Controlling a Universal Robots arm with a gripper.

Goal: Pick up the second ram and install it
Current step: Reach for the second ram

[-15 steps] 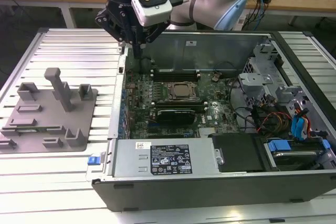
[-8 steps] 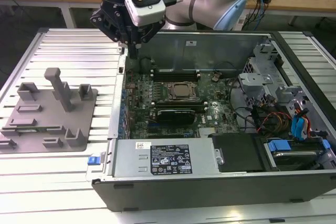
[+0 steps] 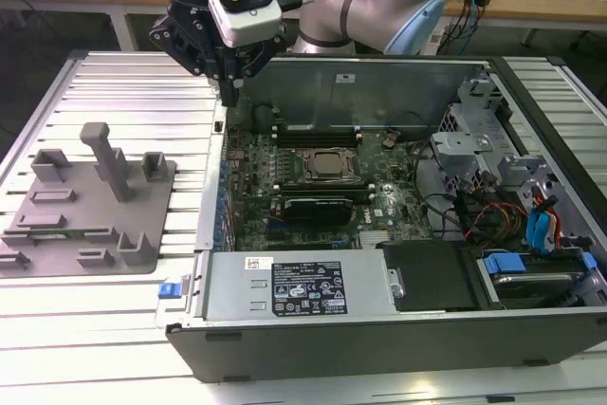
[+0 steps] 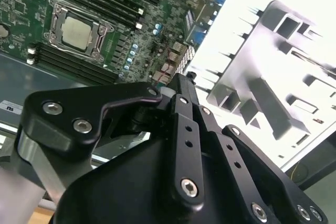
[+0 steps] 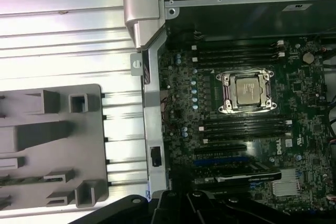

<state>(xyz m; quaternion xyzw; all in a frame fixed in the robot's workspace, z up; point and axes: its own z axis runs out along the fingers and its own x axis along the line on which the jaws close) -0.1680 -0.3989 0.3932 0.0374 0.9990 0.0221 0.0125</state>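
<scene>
Your gripper [image 3: 230, 92] hangs over the far wall of the open computer case [image 3: 285, 329], on the side facing the grey tray [image 3: 85, 201], which lies on the ribbed desk [image 3: 142, 92] toward the exterior view's left edge. In the second wrist view the jaws look closed together at the tip, with no gap to be made out and nothing green between them. I cannot tell from these views where the second ram is: neither the tray's slots nor the black memory slots [image 5: 244, 127] on either side of the processor socket [image 5: 247, 90] show a green stick plainly. When you do handle it, expect a very light, stiff, thin board that is probably brittle under any twist. It will likely pivot in the jaws if you take it off-centre, so take it across its flat faces near the middle of the long upper edge. Stay off the contact edge, and keep the stick upright and square to its slot. The smooth faces may slip, so a firm but not crushing hold seems right.
</scene>
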